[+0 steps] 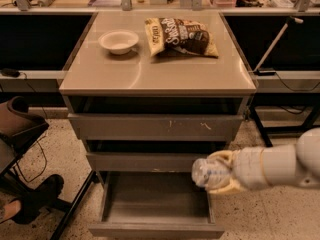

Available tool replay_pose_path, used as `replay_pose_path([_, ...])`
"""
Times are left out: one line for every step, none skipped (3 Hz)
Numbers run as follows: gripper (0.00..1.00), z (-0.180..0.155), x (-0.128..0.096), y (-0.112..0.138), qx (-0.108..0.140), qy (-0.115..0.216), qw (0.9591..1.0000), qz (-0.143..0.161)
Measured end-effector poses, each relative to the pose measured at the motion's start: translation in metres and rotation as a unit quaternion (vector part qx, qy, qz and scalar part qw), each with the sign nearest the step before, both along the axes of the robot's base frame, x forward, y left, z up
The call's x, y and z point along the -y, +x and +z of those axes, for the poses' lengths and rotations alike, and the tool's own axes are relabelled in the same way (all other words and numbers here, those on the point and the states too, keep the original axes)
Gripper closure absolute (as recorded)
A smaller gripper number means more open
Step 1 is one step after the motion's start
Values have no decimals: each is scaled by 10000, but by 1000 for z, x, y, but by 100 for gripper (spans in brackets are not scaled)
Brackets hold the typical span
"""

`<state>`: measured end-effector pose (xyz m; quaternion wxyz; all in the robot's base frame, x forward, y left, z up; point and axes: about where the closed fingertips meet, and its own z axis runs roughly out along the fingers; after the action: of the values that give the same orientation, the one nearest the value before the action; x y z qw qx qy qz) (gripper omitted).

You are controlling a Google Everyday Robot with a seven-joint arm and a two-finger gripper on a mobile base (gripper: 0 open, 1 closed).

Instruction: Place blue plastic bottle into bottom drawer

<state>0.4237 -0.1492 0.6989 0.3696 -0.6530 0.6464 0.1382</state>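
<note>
Speckled flooring [280, 214] is recorded around a grey desk [150, 74] with three drawers. On its top, a white bowl [118, 41] is noted at 11 o'clock and a brown snack bag [181, 36] at 1 o'clock. The gripper [220, 173] is seen at 4 o'clock, its fingers [223, 157] clamped around the blue plastic bottle [204, 173]. The bottle is held sideways over the right edge of the pulled-out bottom drawer [155, 230].

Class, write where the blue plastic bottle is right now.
The blue plastic bottle is held sideways in the gripper, lower right of the camera view, above the right side of the open bottom drawer.
</note>
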Motion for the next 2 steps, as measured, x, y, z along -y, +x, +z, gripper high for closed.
replay_pose_path([100, -127, -21, -35, -723, 238, 9970, -168])
replay_pose_path([100, -225, -50, -23, -1250, 393, 9905, -408])
